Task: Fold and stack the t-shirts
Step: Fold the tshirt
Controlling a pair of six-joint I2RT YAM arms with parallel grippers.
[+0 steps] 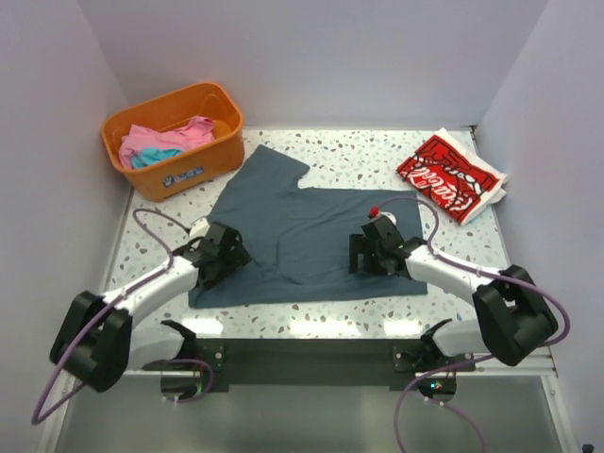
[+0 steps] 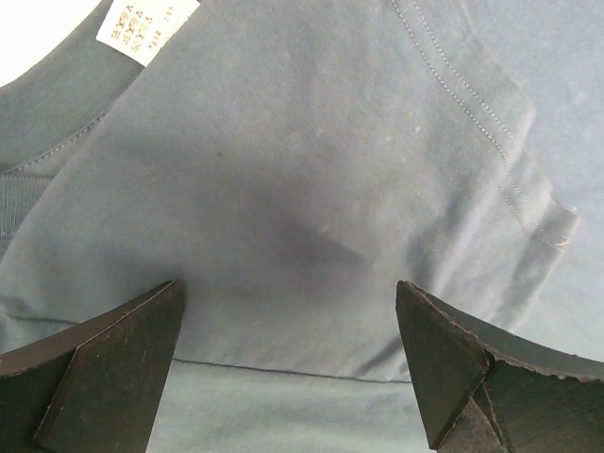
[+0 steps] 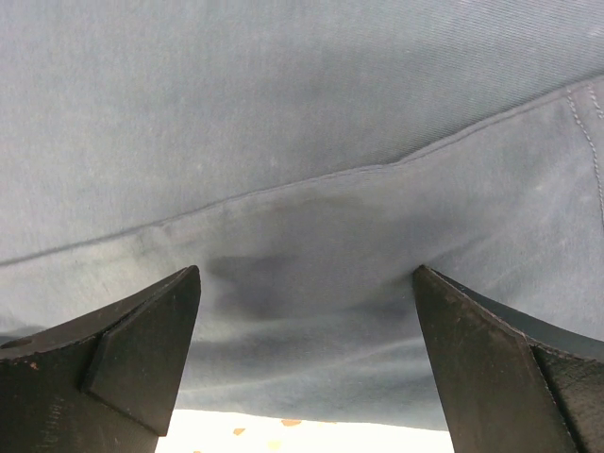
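Slate-blue t-shirt [image 1: 302,236] lies spread on the bench [image 1: 359,151], left fingers [image 2: 104,368] and right fingers [image 3: 123,368] wide open over its cloth, gripping nothing. Red t-shirt [image 1: 444,175] sits far right; pink and turquoise t-shirts [image 1: 165,143] lie in the orange basket [image 1: 222,159].

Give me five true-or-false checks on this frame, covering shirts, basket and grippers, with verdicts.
1. The slate-blue t-shirt lies spread on the table. True.
2. The orange basket holds the pink t-shirt. True.
3. The red t-shirt is in the basket too. False: it lies on the table's far right.
4. The left gripper is shut on the slate-blue t-shirt. False: its jaws stand open over it.
5. The right gripper is open over the slate-blue t-shirt. True.
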